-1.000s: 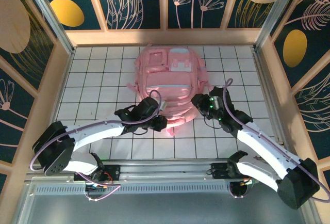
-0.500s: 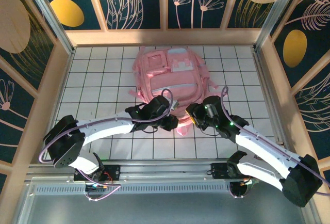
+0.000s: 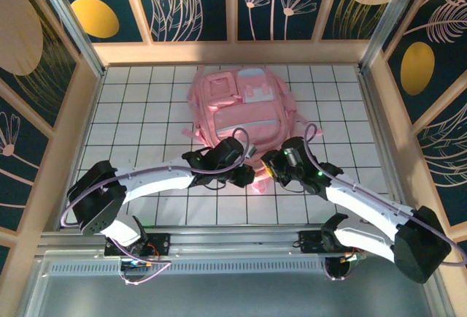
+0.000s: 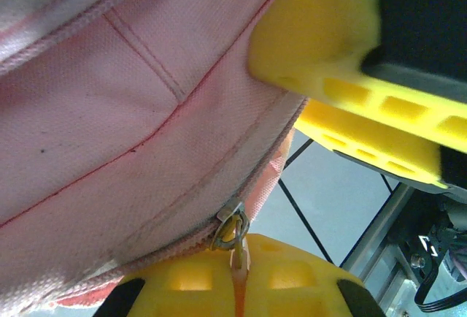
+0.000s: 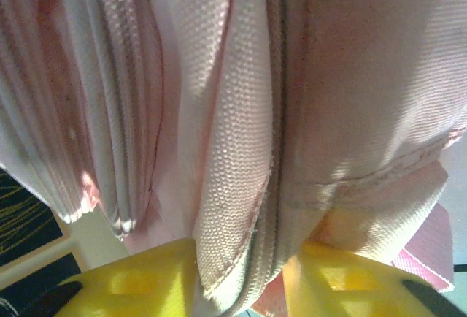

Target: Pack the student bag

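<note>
One student bag (image 3: 241,101), one zipper pull (image 4: 232,228), two arms (image 3: 153,180) (image 3: 357,200), two claws (image 3: 246,177) (image 3: 268,172)

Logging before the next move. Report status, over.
Left fingers shut on zipper pull, student bag's near edge. Right fingers closing on bag fabric by the zipper. Both crowded together there.

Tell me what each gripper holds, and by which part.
The left gripper pinches the zipper pull of the student bag by its pink tab. The right gripper is closing on a fold of the bag's fabric along a zipper seam.
</note>
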`<state>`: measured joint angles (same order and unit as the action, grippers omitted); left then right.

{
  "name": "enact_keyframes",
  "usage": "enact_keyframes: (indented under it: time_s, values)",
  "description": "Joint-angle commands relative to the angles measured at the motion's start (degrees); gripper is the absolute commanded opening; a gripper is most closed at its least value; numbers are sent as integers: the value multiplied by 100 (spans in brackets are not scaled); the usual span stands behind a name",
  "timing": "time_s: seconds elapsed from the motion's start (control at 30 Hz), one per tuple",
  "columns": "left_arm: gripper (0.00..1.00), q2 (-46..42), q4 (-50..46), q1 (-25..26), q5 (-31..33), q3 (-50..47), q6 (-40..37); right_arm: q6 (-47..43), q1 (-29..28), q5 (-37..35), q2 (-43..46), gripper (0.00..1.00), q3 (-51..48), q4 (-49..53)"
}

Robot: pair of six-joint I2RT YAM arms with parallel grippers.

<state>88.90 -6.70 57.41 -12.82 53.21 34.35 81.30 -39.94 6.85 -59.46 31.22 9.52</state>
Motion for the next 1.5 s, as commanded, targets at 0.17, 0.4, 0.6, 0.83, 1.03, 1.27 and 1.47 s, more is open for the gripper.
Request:
enact_keyframes:
  time_s: [0.17, 0.4, 0.6, 0.83, 1.03, 1.27, 1.47]
  values:
    - [0, -236, 118, 103, 3, 183, -68, -212, 58, -753, -322, 2, 539, 493]
    - [0, -564, -102, 94, 432, -126, -108, -412, 238, -1041, -196, 0, 629, 854]
    - [0, -719, -181, 86, 569, -291, -93, -570, 460, -1015, -39, 0, 527, 915]
    - [0, -907, -268, -73, 623, -476, -138, -896, 725, -945, 151, 0, 475, 963]
    - [0, -1045, -278, -297, 456, -605, -195, -1182, 823, -808, 168, 0, 426, 871]
    - [0, -1012, -341, -361, 425, -700, -321, -1666, 1237, -625, 223, 0, 402, 841]
    - [0, -1088, -358, -565, 445, -874, -393, -2112, 1515, -384, 282, 1, 467, 876]
